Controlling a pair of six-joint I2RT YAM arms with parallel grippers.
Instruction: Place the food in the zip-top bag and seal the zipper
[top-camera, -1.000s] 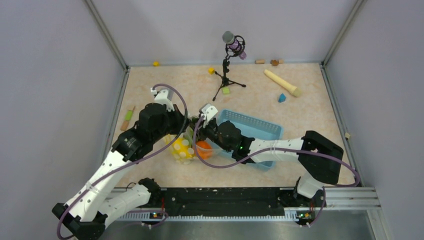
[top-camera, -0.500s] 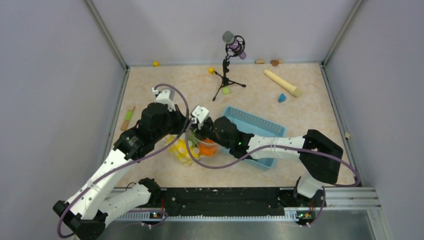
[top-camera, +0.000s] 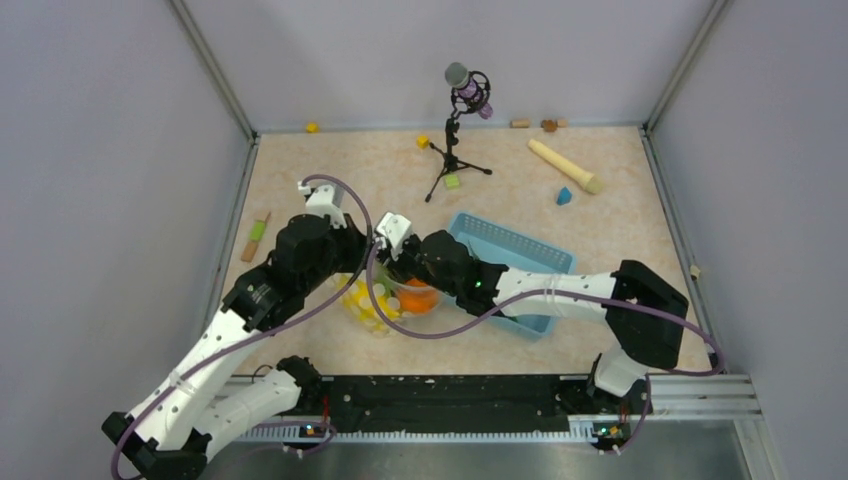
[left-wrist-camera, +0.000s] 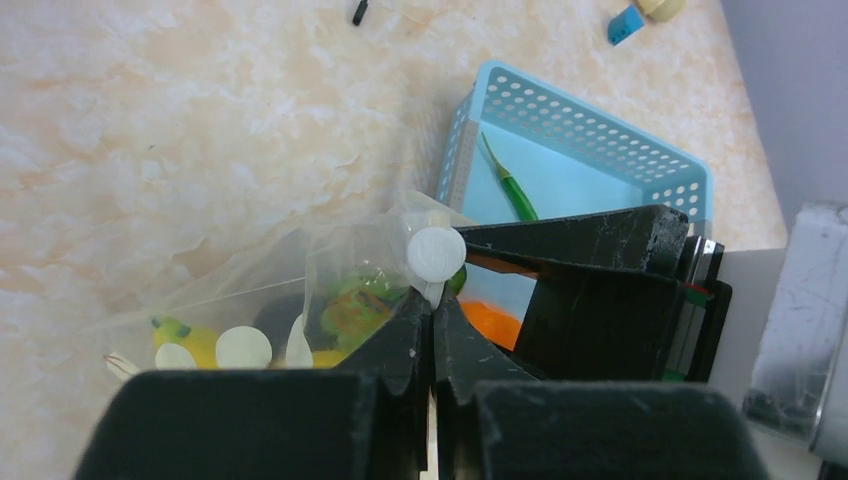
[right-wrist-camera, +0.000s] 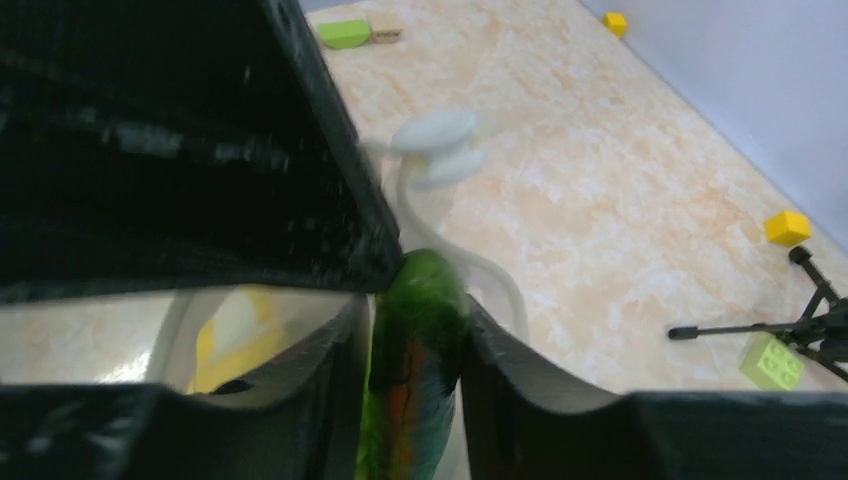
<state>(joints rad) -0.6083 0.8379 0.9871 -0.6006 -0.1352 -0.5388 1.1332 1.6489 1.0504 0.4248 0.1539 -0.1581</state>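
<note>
The clear dotted zip-top bag (top-camera: 368, 305) lies just left of the blue basket, with yellow fruit (top-camera: 362, 298) and an orange (top-camera: 418, 297) showing through it. My left gripper (top-camera: 367, 267) is shut on the bag's upper edge; the left wrist view shows the plastic (left-wrist-camera: 340, 270) pinched at my fingertips (left-wrist-camera: 432, 300). My right gripper (top-camera: 397, 272) is right beside it at the bag's mouth, partly open with a green cucumber (right-wrist-camera: 415, 320) between its fingers (right-wrist-camera: 415, 300). The whitish zipper strip (right-wrist-camera: 497, 283) curves just beyond. A dark fruit and green fruit (left-wrist-camera: 345, 305) sit inside the bag.
The light blue basket (top-camera: 520, 255) stands right of the bag under my right arm, with a thin green stem in it (left-wrist-camera: 512, 188). A microphone tripod (top-camera: 455, 155), a beige cylinder (top-camera: 566, 166) and small blocks are farther back. A green-orange stick (top-camera: 256, 236) lies at the left wall.
Both grippers have stayed almost in place. The bag and the orange are almost where they were.
</note>
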